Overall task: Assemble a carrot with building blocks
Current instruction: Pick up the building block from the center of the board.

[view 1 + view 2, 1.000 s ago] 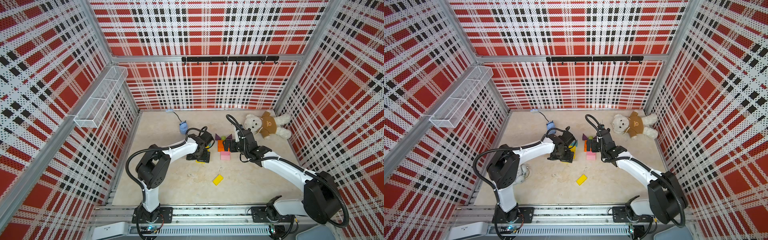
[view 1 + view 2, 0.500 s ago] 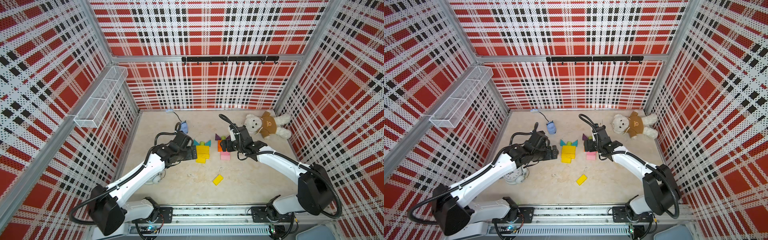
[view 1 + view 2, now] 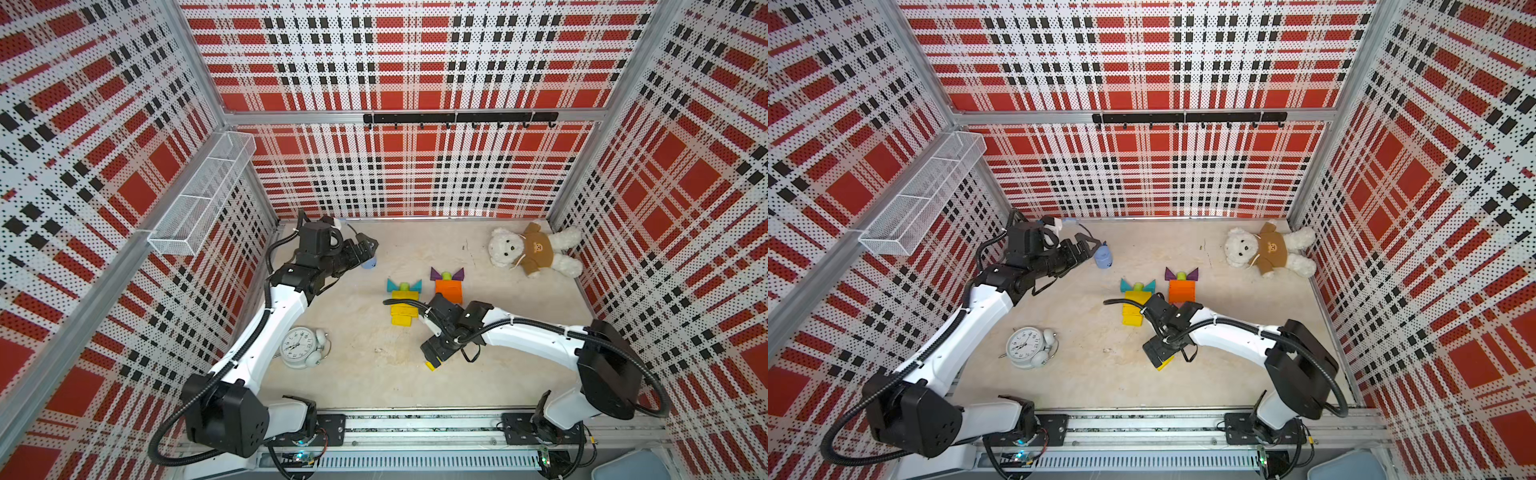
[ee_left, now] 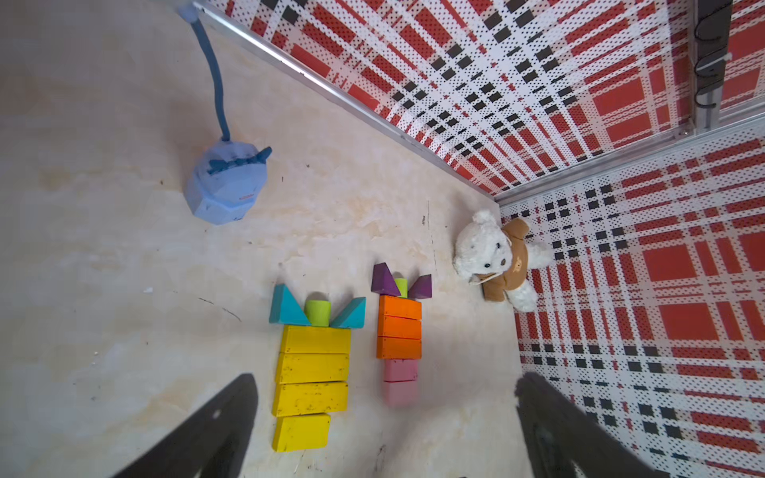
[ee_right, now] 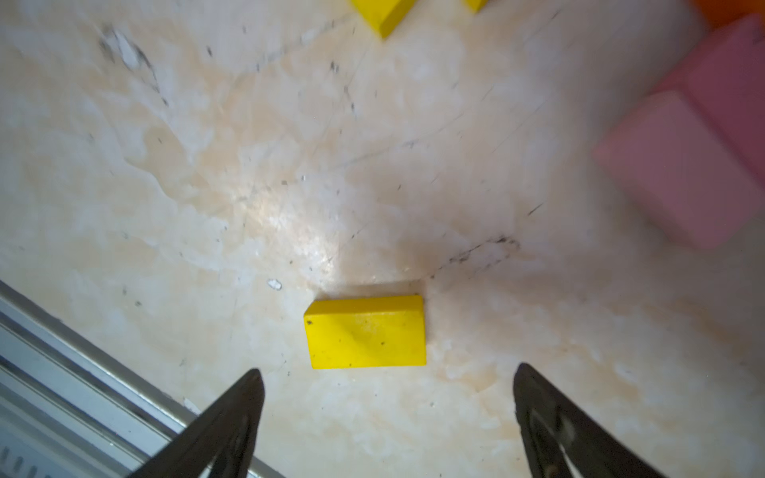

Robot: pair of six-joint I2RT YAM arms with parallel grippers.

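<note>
Your left jaws have retreated far left, wide and empty; your right jaws, also wide, now hover over the carrot's last loose yellow block [image 5: 366,332].

Bare counter [image 5: 372,186] on all sides of loose yellow block [image 5: 366,332]; access unobstructed. Narrow gap between yellow column [image 4: 311,368] and orange-pink column [image 4: 399,343]. Open counter between alarm clock [image 3: 300,346] and yellow column. Far right corner occupied by plush bear [image 3: 532,251]; blue toy [image 4: 225,186] stands far left.
</note>
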